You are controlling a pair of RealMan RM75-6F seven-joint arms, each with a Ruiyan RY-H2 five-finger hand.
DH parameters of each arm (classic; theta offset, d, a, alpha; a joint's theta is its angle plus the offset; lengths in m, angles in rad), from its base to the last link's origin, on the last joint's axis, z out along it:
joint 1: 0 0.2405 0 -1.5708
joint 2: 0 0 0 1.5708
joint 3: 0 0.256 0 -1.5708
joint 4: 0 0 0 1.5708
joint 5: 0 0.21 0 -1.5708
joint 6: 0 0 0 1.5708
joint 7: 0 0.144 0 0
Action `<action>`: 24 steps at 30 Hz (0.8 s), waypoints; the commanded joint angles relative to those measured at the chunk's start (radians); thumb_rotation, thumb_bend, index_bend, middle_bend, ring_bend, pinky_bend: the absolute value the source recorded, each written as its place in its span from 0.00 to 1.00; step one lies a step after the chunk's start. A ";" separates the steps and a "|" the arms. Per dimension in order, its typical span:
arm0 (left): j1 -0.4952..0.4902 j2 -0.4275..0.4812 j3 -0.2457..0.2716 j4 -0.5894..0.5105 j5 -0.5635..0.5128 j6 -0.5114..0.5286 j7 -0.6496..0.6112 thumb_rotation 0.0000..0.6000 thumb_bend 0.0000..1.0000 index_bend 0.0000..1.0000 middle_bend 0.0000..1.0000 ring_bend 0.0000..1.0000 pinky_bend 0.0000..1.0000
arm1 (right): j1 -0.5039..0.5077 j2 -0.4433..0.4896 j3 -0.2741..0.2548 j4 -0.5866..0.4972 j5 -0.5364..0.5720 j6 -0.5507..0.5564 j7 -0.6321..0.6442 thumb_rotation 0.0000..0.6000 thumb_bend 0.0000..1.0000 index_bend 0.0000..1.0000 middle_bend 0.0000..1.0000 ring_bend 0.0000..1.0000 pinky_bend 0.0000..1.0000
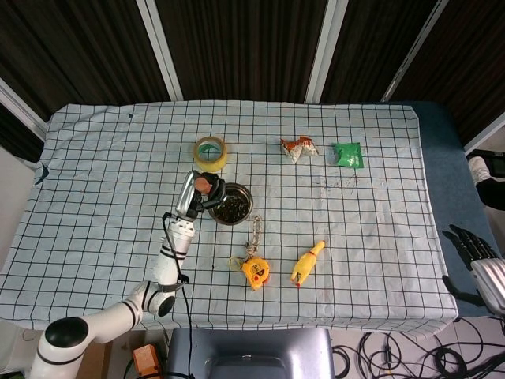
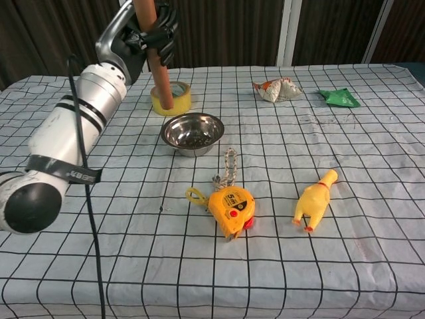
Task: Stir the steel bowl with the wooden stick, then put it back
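My left hand (image 2: 147, 36) grips the wooden stick (image 2: 159, 76) upright, lifted clear of the steel bowl (image 2: 192, 132). In the chest view the stick's lower end hangs in front of the yellow tape roll (image 2: 180, 100), left of the bowl, and its top runs out of frame. From the head view the left hand (image 1: 197, 193) with the stick (image 1: 203, 186) sits just left of the bowl (image 1: 232, 204), which holds dark bits. My right hand (image 1: 473, 251) hangs off the table's right edge, fingers apart and holding nothing.
A yellow tape measure (image 2: 232, 208) with a chain lies in front of the bowl, a rubber chicken (image 2: 314, 201) to its right. A crumpled wrapper (image 2: 276, 89) and a green packet (image 2: 339, 98) lie at the back right on the checked cloth (image 2: 345, 159).
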 commanded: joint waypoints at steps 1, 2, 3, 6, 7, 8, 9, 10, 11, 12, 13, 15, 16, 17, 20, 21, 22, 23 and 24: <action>0.245 0.221 0.188 -0.298 0.038 0.125 0.495 1.00 0.98 1.00 1.00 0.95 1.00 | -0.001 -0.001 -0.005 -0.007 -0.012 0.005 -0.016 1.00 0.34 0.00 0.00 0.00 0.12; 0.265 0.226 0.206 -0.295 0.037 0.132 0.554 1.00 0.98 1.00 1.00 0.94 1.00 | -0.002 0.000 -0.006 -0.011 -0.016 0.009 -0.018 1.00 0.33 0.00 0.00 0.00 0.12; 0.282 0.224 0.224 -0.275 0.038 0.138 0.611 1.00 0.98 1.00 1.00 0.93 1.00 | -0.004 0.001 -0.008 -0.013 -0.021 0.014 -0.019 1.00 0.34 0.00 0.00 0.00 0.12; 0.326 0.185 0.264 -0.159 0.017 0.119 0.780 1.00 0.97 0.97 1.00 0.89 0.99 | -0.009 0.006 -0.015 -0.013 -0.042 0.036 -0.008 1.00 0.34 0.00 0.00 0.00 0.11; 0.339 0.166 0.276 -0.111 0.006 0.096 0.822 1.00 0.97 0.95 1.00 0.86 0.97 | -0.011 0.008 -0.017 -0.010 -0.051 0.045 0.001 1.00 0.34 0.00 0.00 0.00 0.10; 0.347 0.151 0.282 -0.081 -0.001 0.079 0.837 1.00 0.97 0.91 1.00 0.83 0.94 | -0.013 0.008 -0.018 -0.007 -0.054 0.050 0.005 1.00 0.34 0.00 0.00 0.00 0.07; 0.353 0.138 0.288 -0.052 -0.005 0.061 0.846 1.00 0.97 0.87 1.00 0.79 0.90 | -0.014 0.008 -0.019 -0.005 -0.056 0.055 0.008 1.00 0.34 0.00 0.00 0.00 0.05; 0.361 0.121 0.294 -0.020 -0.010 0.041 0.851 1.00 0.96 0.85 1.00 0.76 0.88 | -0.015 0.008 -0.020 -0.002 -0.057 0.057 0.010 1.00 0.34 0.00 0.00 0.00 0.04; 0.366 0.109 0.297 0.002 -0.011 0.031 0.855 1.00 0.96 0.83 0.99 0.73 0.84 | -0.015 0.008 -0.021 0.000 -0.058 0.058 0.013 1.00 0.34 0.00 0.00 0.00 0.04; 0.369 0.098 0.297 0.022 -0.008 0.027 0.857 1.00 0.95 0.81 0.97 0.70 0.82 | -0.015 0.008 -0.022 0.001 -0.059 0.058 0.015 1.00 0.33 0.00 0.00 0.00 0.04; 0.371 0.086 0.299 0.046 -0.002 0.028 0.863 1.00 0.95 0.81 0.96 0.69 0.81 | -0.015 0.008 -0.023 0.003 -0.059 0.058 0.017 1.00 0.33 0.00 0.00 0.00 0.04; 0.375 0.050 0.303 0.117 0.020 0.046 0.879 1.00 0.94 0.80 0.94 0.66 0.78 | -0.015 0.009 -0.025 0.006 -0.063 0.059 0.021 1.00 0.34 0.00 0.00 0.00 0.04; 0.375 0.038 0.308 0.145 0.029 0.044 0.881 1.00 0.94 0.78 0.91 0.64 0.76 | -0.016 0.009 -0.025 0.007 -0.064 0.061 0.023 1.00 0.34 0.00 0.00 0.00 0.04; 0.375 0.026 0.313 0.172 0.036 0.032 0.878 1.00 0.94 0.77 0.88 0.61 0.73 | -0.017 0.009 -0.026 0.009 -0.065 0.064 0.023 1.00 0.34 0.00 0.00 0.00 0.04; 0.376 0.011 0.320 0.212 0.043 -0.009 0.885 1.00 0.90 0.62 0.70 0.45 0.56 | -0.020 0.011 -0.029 0.013 -0.067 0.069 0.031 1.00 0.34 0.00 0.00 0.00 0.04; 0.377 0.010 0.320 0.215 0.043 -0.020 0.889 1.00 0.87 0.53 0.62 0.38 0.48 | -0.020 0.011 -0.029 0.015 -0.067 0.071 0.035 1.00 0.34 0.00 0.00 0.00 0.04; 0.379 0.011 0.320 0.213 0.041 -0.038 0.895 1.00 0.84 0.46 0.55 0.33 0.43 | -0.022 0.012 -0.029 0.017 -0.067 0.073 0.039 1.00 0.33 0.00 0.00 0.00 0.04; 0.381 0.015 0.320 0.207 0.039 -0.051 0.900 1.00 0.80 0.38 0.48 0.28 0.38 | -0.023 0.013 -0.029 0.018 -0.066 0.075 0.040 1.00 0.33 0.00 0.00 0.00 0.04; 0.382 0.019 0.319 0.198 0.037 -0.061 0.906 1.00 0.74 0.30 0.40 0.21 0.33 | -0.024 0.013 -0.029 0.019 -0.065 0.077 0.041 1.00 0.34 0.00 0.00 0.00 0.04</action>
